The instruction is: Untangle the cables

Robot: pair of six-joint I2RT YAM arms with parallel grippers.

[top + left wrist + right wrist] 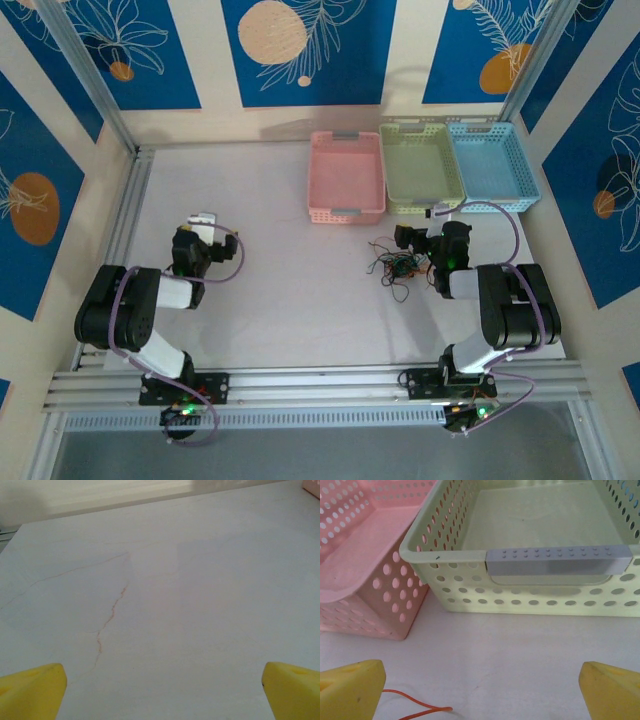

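Looking overhead reveals tangled cables (pixel 395 265); right wrist catches one orange strand (pixel 415 702).

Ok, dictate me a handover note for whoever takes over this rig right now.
Left gripper: open, empty, over bare table on the left side.
Right gripper: open, empty, next to the cables, facing the green basket.
Cables: one tangled clump on the table, in front of the pink basket and green basket.
Done: nothing visible; the baskets look empty.
Left: separate every strand.
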